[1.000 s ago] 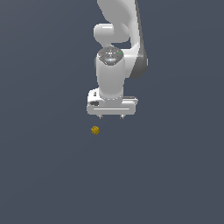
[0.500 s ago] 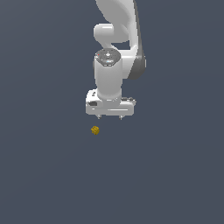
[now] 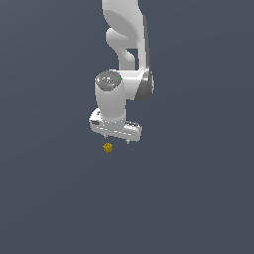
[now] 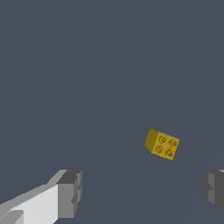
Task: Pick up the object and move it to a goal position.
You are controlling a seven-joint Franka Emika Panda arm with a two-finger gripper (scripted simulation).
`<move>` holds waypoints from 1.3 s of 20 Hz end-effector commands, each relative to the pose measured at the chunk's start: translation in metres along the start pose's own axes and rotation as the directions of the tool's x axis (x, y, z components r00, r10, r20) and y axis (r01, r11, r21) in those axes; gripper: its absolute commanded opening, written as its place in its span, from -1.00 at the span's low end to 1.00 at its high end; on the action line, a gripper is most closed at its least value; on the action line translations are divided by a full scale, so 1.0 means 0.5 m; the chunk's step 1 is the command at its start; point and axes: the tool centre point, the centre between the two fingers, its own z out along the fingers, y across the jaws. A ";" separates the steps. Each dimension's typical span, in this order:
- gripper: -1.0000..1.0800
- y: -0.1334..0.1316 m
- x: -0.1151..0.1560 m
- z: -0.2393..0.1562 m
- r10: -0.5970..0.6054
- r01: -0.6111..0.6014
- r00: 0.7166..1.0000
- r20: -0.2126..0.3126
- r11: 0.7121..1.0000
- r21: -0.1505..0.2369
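A tiny yellow-gold cube (image 3: pixel 107 147) with darker round marks lies on the dark grey floor, just below my white gripper (image 3: pixel 117 138) in the exterior view and slightly toward that view's left. In the wrist view the cube (image 4: pixel 162 145) sits ahead of the gap between the two grey fingertips (image 4: pixel 70 193), nearer the other fingertip (image 4: pixel 213 187). The gripper (image 4: pixel 142 192) is open and empty, its jaws wide apart, above the cube and not touching it.
The floor (image 3: pixel 198 198) is a plain dark grey surface. The white arm (image 3: pixel 126 54) rises from the gripper toward the top of the exterior view. No other objects show.
The gripper has moved toward the exterior view's left and lower, closing in on the cube. The cube has not moved.
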 end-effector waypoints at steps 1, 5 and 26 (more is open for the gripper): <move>0.92 0.029 0.005 0.031 0.085 -0.085 0.996 -0.001 0.996 0.000; 0.92 0.069 0.009 0.073 0.200 -0.200 0.980 -0.004 0.980 -0.003; 0.92 0.118 0.009 0.172 0.327 -0.327 0.945 -0.010 0.945 -0.009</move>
